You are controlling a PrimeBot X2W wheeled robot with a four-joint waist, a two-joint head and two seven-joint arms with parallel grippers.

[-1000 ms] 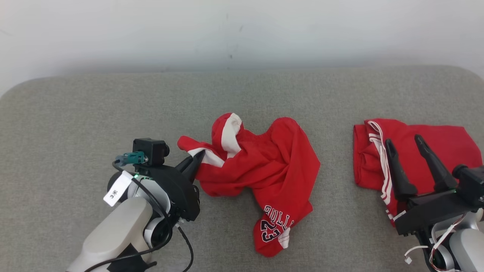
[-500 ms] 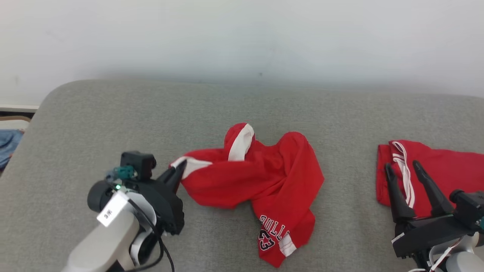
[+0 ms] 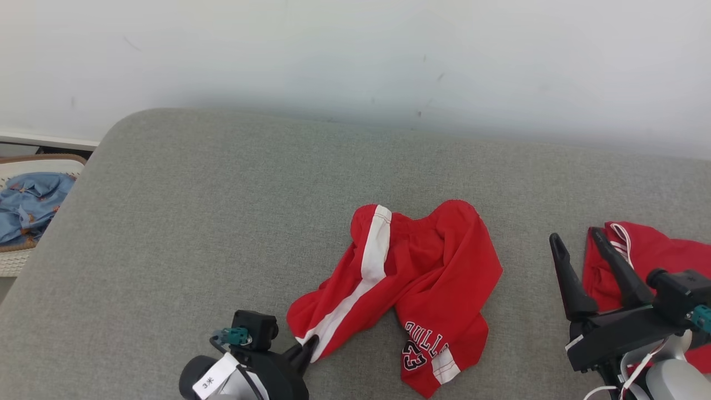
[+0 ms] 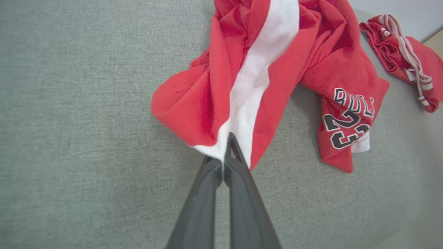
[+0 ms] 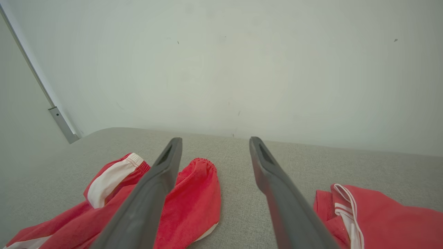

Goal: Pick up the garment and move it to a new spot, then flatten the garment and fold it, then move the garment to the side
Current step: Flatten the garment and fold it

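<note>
Nearest, at the bottom edge of the head view, the left gripper (image 3: 309, 344) had its fingers pressed together on a corner of the shorts (image 3: 439, 278), pinching the end of the white stripe (image 3: 371, 266). In the left wrist view the two dark fingers (image 4: 238, 180) met with no gap between them, and the white cloth was caught at their tips. From that pinch the shorts ran up and to the right across the grey cushion (image 3: 194, 222), rumpled and partly doubled over. One leg lay toward the lower middle of the frame with its black and white print (image 3: 423, 345) facing up, and the waistband humped toward the frame's centre. So the shorts sat in the lower middle of the head view, resting on the cushion apart from the pinched corner.

At the lower right the right gripper (image 3: 575, 234) stood with its fingers spread wide and nothing between them. In the right wrist view bare cushion and wall showed through the gap. Just behind and to the right of it lay a second red garment (image 3: 672, 255) with thin white stripes, apart from the shorts.

Farther off, at the left edge, a basket (image 3: 14, 261) held blue cloth (image 3: 30, 203) beside the cushion. A pale wall (image 3: 355, 55) filled the top of the frame.
</note>
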